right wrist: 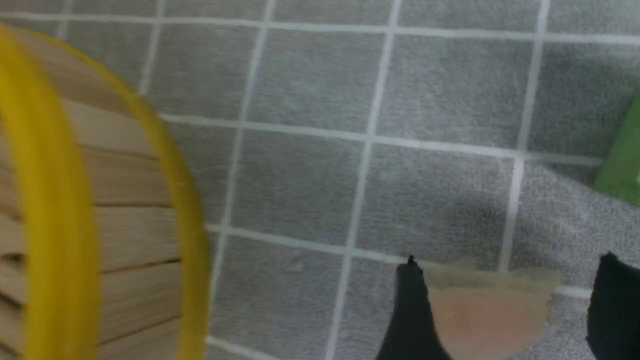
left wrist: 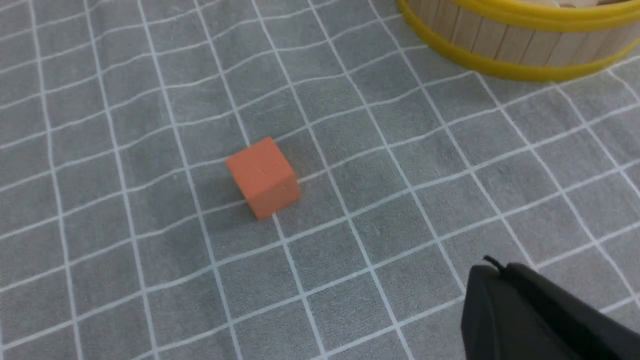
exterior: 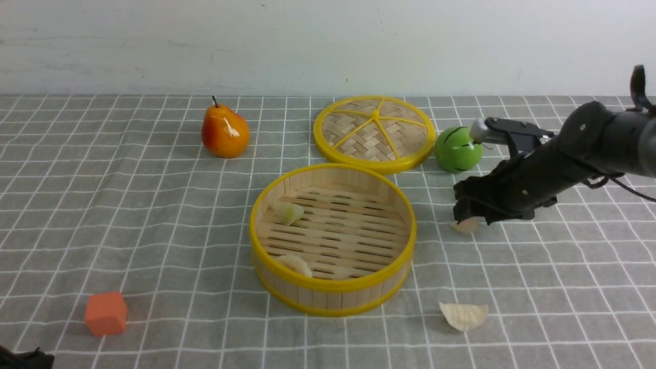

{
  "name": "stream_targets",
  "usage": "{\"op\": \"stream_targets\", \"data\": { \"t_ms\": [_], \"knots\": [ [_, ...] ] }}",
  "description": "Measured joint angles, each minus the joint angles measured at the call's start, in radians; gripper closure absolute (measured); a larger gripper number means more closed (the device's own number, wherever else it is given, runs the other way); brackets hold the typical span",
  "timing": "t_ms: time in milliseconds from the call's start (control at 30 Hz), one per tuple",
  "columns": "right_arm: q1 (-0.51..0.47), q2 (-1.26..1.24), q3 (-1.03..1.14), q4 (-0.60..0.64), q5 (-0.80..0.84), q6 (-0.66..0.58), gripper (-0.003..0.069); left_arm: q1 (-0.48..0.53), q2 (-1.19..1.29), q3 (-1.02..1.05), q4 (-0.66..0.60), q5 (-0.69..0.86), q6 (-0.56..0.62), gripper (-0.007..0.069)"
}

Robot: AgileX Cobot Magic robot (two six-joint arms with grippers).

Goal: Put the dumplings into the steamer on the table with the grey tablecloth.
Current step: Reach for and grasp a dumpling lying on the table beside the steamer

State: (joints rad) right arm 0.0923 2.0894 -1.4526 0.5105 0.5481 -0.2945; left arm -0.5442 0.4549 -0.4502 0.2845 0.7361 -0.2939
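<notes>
The steamer [exterior: 332, 297] stands mid-table on the grey tablecloth [exterior: 154, 215], and its wall shows in the left wrist view [left wrist: 505, 42] and the right wrist view [right wrist: 125, 210]. Inside lie a greenish dumpling [exterior: 288, 212] and a whitish dumpling [exterior: 295, 265]. A cream dumpling [exterior: 464, 316] lies on the cloth at the front right. To the right of the steamer, my right gripper [exterior: 467, 218] is low and open around a pinkish dumpling [exterior: 467, 225] [right wrist: 485, 320]; one finger [right wrist: 410, 310] touches it and the other stands apart. My left gripper [left wrist: 492, 272] is shut on nothing, near the front left.
An orange cube [exterior: 105, 313] [left wrist: 264, 177] sits front left. At the back are a pear [exterior: 224, 131], the woven yellow-rimmed lid [exterior: 374, 133] and a green ball-like fruit [exterior: 457, 149], close behind the right arm. A wall bounds the table's far edge.
</notes>
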Motion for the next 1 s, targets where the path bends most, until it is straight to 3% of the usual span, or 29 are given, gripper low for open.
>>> {"op": "stream_targets", "data": {
  "t_ms": [267, 567, 933, 1000],
  "knots": [
    [0.007, 0.014, -0.025, -0.048, 0.03, 0.045, 0.0368, 0.0, -0.082, 0.072, 0.039, -0.107, 0.0, 0.0638],
    [0.007, -0.013, -0.025, -0.09, 0.085, -0.064, 0.0367, 0.0, -0.12, 0.094, 0.052, -0.166, 0.0, 0.0638],
    [0.017, -0.148, -0.071, -0.052, 0.177, -0.083, 0.0374, 0.0, -0.174, 0.094, 0.059, -0.174, 0.0, 0.0638],
    [0.049, -0.172, -0.104, -0.004, 0.2, -0.096, 0.0495, 0.0, -0.174, 0.094, 0.059, -0.179, 0.0, 0.0638]
  ]
}}
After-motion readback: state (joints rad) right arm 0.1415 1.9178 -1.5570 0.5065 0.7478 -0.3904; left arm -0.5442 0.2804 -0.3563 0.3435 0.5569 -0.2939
